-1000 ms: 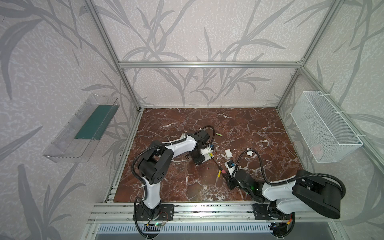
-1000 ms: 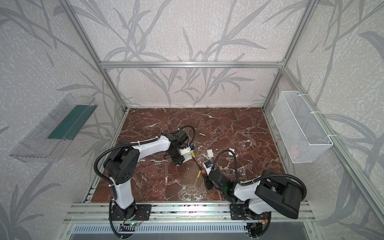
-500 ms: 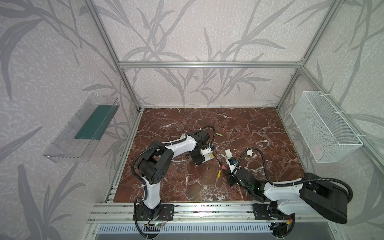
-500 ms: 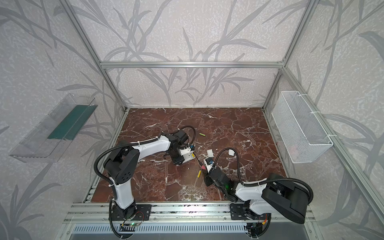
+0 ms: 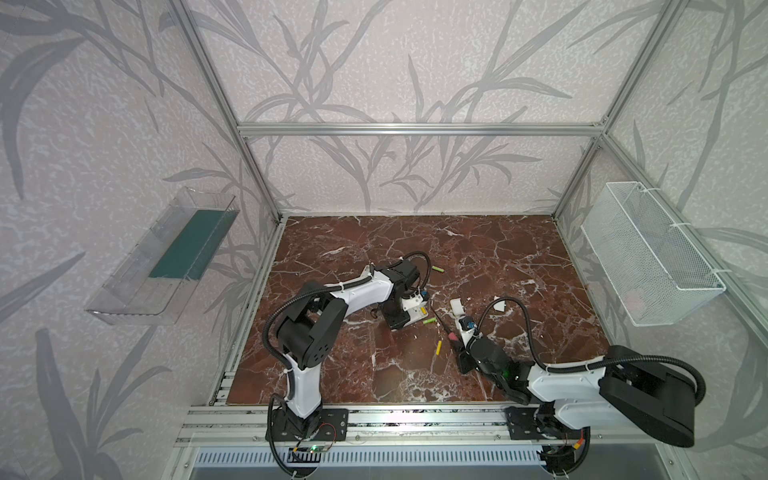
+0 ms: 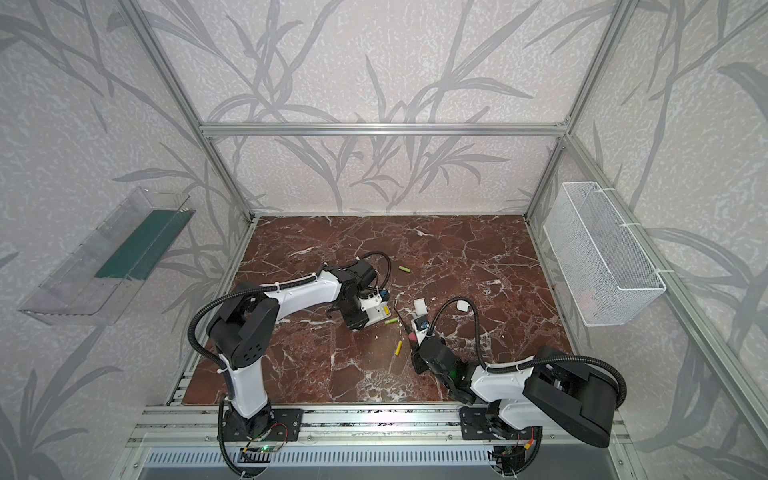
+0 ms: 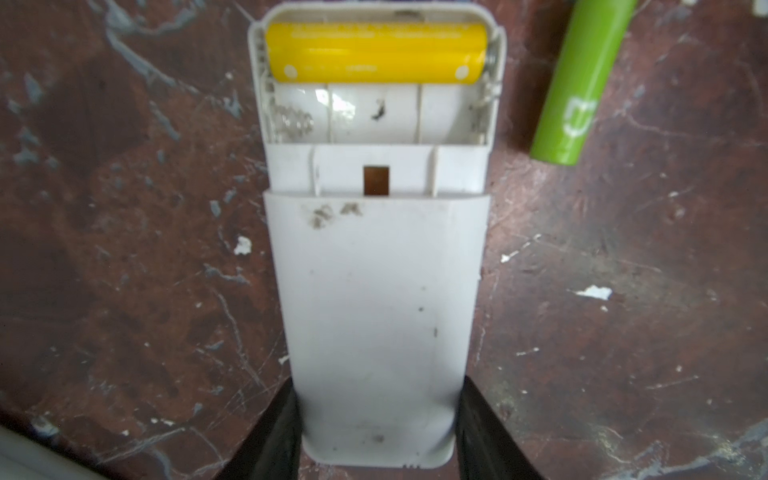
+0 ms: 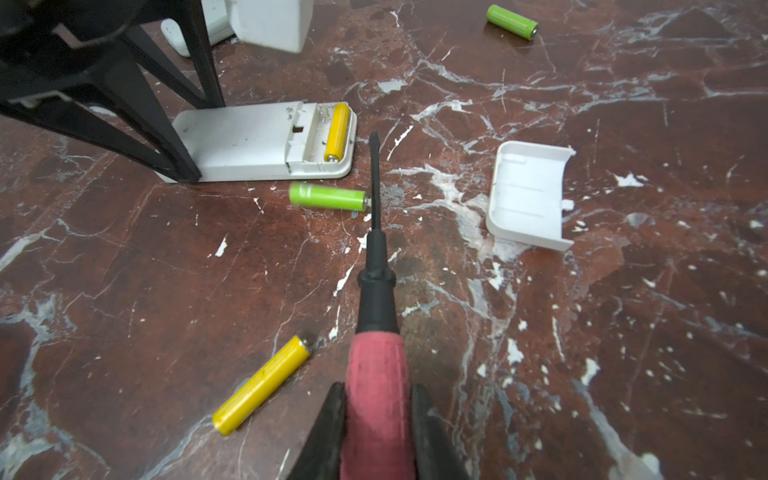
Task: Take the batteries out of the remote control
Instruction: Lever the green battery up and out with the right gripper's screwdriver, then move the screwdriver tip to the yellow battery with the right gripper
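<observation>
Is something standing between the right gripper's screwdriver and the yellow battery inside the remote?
Nothing visible covers the yellow battery in the remote; the cover lies aside. Only the remote's end wall separates it from the screwdriver tip.

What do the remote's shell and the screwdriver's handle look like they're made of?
The remote: white, matte, scuffed shell with moulded ribs in the open bay, likely hard plastic. The screwdriver handle: dull red, slightly grainy, probably rubbery plastic; its dark shaft looks like metal.
</observation>
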Controlling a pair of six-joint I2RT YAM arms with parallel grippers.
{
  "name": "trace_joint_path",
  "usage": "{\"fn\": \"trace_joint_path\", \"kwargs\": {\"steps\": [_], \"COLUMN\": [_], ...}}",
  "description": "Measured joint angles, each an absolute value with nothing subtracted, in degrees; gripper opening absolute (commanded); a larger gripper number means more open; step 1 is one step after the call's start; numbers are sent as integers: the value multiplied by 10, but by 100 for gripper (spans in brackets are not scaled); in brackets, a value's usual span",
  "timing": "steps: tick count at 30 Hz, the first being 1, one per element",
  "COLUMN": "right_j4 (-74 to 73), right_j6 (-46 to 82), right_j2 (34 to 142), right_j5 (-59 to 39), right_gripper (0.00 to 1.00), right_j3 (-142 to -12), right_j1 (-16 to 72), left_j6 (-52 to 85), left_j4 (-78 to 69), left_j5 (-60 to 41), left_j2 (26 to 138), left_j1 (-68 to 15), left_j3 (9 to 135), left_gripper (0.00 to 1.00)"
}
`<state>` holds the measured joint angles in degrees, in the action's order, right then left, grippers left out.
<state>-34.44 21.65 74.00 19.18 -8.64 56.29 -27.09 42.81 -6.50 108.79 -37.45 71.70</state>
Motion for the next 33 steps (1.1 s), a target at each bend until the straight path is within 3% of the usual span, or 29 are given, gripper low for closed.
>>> {"fn": "trace_joint_path", "kwargs": {"steps": [10,24,33], "right_j4": [-318,-316,-173], "right_j6": [212,212,215], "right_j2": [704,742,675], "right_j5": [189,174,163], "right_gripper": [0,0,0], "right_j3": [-90,-108,-186], "right_j1": [563,563,558], "left_j6": [-272,-273,-264], "left_j4": [428,428,428], "left_j5": [-65,-64,-60], "left_j2": [1088,1088,1088], "left_j1": [-375,-375,-377], "left_j3": [717,717,717], "left_gripper": [11,11,11]}}
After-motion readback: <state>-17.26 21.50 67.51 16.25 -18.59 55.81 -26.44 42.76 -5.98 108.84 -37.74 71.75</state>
